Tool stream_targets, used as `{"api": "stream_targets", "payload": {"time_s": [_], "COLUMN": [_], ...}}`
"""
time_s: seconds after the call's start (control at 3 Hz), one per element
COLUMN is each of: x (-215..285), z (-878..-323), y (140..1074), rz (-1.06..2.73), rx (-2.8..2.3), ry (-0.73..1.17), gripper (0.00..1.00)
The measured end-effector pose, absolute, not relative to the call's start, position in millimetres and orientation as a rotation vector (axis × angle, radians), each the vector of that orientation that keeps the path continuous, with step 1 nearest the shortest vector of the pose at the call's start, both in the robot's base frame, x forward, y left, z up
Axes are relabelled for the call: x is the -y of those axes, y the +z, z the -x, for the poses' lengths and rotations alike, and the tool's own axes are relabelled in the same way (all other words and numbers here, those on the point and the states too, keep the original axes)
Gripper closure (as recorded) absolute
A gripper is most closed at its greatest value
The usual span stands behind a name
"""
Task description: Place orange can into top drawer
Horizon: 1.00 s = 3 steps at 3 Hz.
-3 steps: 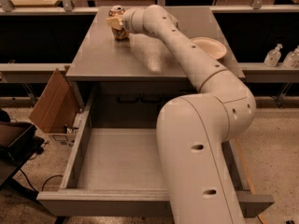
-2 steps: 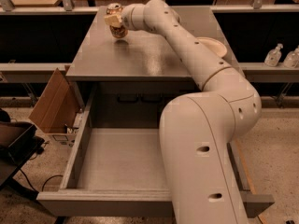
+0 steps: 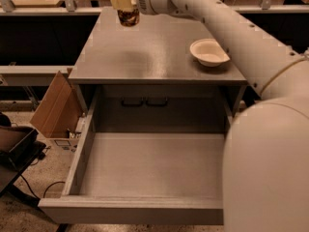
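Note:
The orange can (image 3: pixel 128 16) has a brownish-orange and gold print and a silver top. My gripper (image 3: pixel 124 3) is shut on the orange can and holds it in the air above the far left part of the grey cabinet top (image 3: pixel 145 57). The top drawer (image 3: pixel 145 166) is pulled wide open below, a shallow grey tray with low side walls, nothing in it. My white arm reaches from the lower right across to the can.
A white bowl (image 3: pixel 208 52) stands on the right side of the cabinet top. A cardboard box (image 3: pixel 55 108) leans left of the cabinet. A dark case (image 3: pixel 14 146) sits on a black table at far left. Shelving runs behind.
My gripper has lifted the orange can off the cabinet top and holds it higher. The arm has swung away, which uncovers the white bowl.

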<state>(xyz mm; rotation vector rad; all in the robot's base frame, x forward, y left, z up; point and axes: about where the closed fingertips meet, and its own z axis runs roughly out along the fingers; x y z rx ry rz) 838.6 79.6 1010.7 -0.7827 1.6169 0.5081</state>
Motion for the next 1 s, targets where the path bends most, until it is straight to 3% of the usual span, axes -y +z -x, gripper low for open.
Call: {"api": "stream_targets", "payload": {"time_s": [0.67,1.0], "x": [-45,-48], "z": [-697,-638], "y": [1039,985], "rz": [0.735,0.773], "rx": [-1.662,-1.71], "ry": [0.623,0.698], "gripper": [1.0,1.0]}}
